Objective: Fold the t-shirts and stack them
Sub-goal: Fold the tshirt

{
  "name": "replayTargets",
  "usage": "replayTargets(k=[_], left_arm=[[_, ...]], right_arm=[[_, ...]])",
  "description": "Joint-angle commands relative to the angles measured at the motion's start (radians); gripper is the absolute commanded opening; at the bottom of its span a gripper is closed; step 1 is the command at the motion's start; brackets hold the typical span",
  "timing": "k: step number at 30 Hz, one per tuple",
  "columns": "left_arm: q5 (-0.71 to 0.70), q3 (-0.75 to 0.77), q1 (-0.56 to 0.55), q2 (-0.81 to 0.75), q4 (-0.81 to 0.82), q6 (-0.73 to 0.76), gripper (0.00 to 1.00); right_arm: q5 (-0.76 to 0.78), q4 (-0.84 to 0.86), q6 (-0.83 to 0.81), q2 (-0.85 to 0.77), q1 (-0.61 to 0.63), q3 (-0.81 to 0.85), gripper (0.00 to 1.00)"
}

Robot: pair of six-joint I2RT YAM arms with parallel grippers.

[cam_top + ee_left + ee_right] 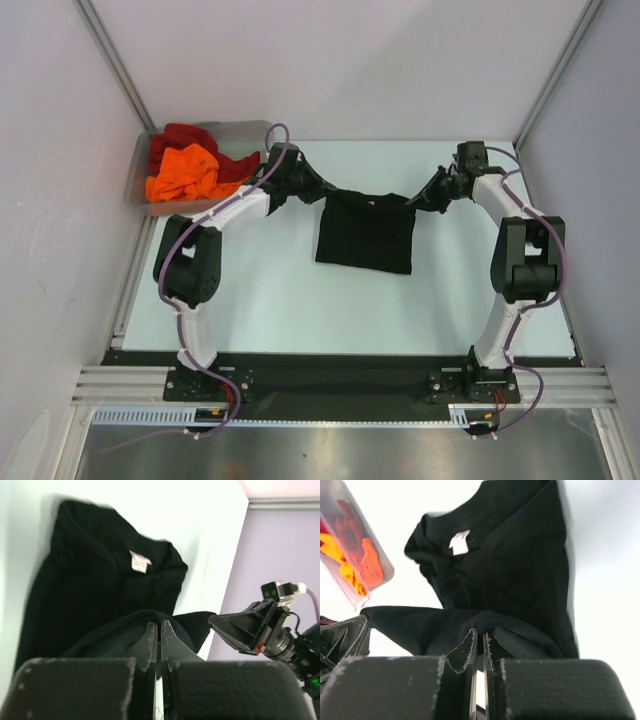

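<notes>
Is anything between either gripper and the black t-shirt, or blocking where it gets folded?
Nothing visible. The left gripper and right gripper are shut on the black t-shirt; the orange t-shirt and red t-shirt lie in the bin at far left.

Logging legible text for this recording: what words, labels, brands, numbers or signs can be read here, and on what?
No text is readable.
White neck label inside the collar of the black t-shirt: too blurred in both wrist views, too small in the top view.
Plastic bin: no print visible.
</notes>
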Motion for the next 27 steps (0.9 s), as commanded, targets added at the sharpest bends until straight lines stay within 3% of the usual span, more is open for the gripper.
replayTargets(k=[1,27], left_arm=[[0.038,0.083,0.026,0.054,0.043,-0.001,0.00],[0.106,0.261,0.092,0.276,0.034,-0.037,0.00]], right_arm=[[-0.062,0.019,-0.037,0.054,-0.010,0.085,0.00],[-0.056,-0.033,-0.020,0.310,-0.048,0.330,0.06]])
